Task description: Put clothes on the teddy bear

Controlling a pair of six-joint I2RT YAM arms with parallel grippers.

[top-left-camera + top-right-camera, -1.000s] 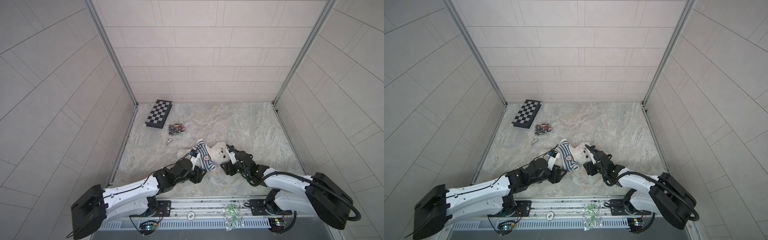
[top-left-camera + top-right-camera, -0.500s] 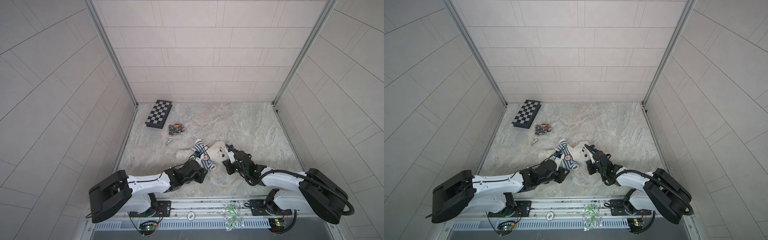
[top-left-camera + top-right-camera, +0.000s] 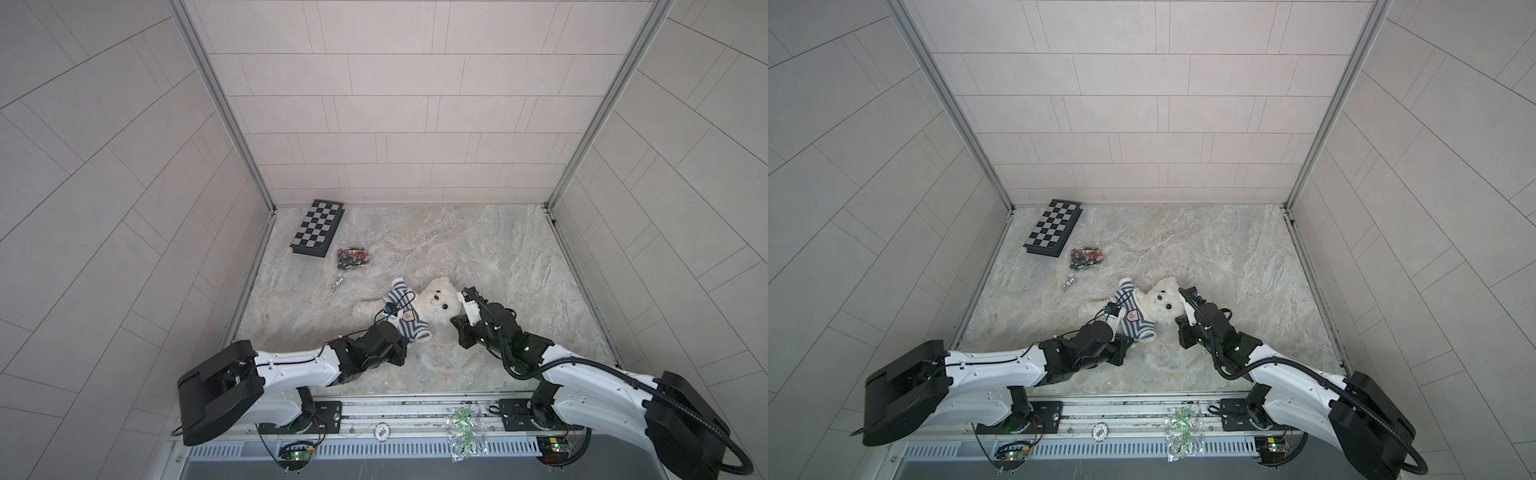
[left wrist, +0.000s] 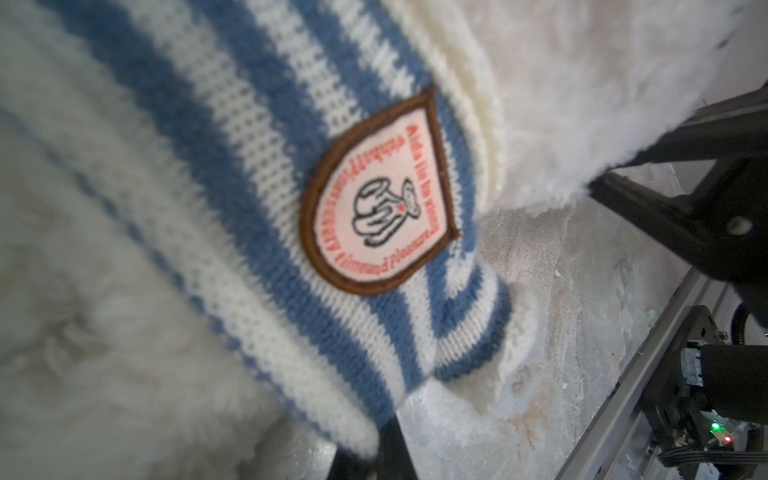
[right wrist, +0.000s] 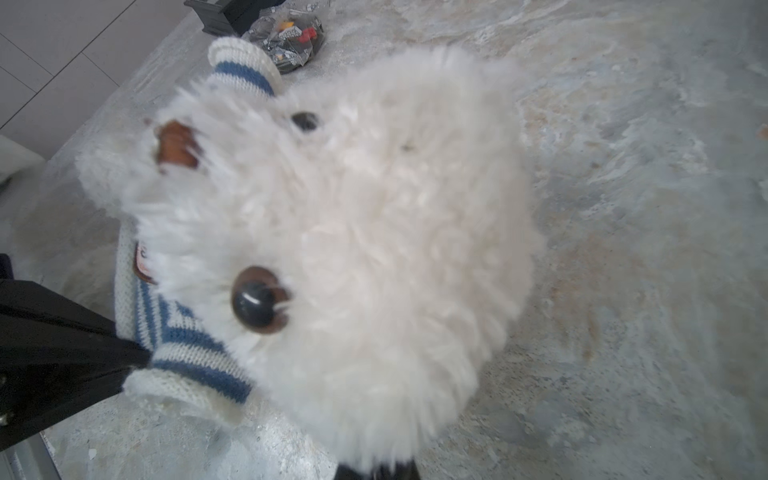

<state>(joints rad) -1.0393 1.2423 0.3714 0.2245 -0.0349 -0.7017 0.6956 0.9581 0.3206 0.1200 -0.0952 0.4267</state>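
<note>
Both top views first. The teddy bear (image 3: 438, 300) (image 3: 1163, 303) is lying face up on the tabletop (image 3: 498, 257) (image 3: 1225, 257), a bit toward 6 o'clock from the middle, with its head at 3 o'clock and its legs at 9. The striped shirt (image 3: 405, 316) (image 3: 1131, 316) is around its body and the head pokes out of the collar. The left tool (image 3: 409, 341) (image 3: 1127, 338) sits at the shirt's 6 o'clock side. The right tool (image 3: 452, 323) (image 3: 1179, 322) is right up against the head at about 4 o'clock. Way off at 10 o'clock there's a chessboard (image 3: 318, 228) (image 3: 1054, 228), with a bag of small pieces (image 3: 352, 258) (image 3: 1086, 257) just beside it and a little metal bit (image 3: 338, 284) (image 3: 1068, 284) nearby.

Left wrist view: super close. It's mostly blue and white knit, with the shield badge (image 4: 378, 199) in focus and bear fur on both sides of the knit. The left tool (image 4: 374, 457) is pinched tight, with the shirt's knit edge running down between its tips. The black right tool (image 4: 685, 208) shows next to the fluff.

Right wrist view: the bear's face fills it, both eyes and the brown nose, with the shirt (image 5: 187, 345) below the chin. The right tool (image 5: 376, 471) is squeezed closed on the head fur. The left tool (image 5: 54, 353) touches the sleeve. The bag (image 5: 286, 37) is in the background.
</note>
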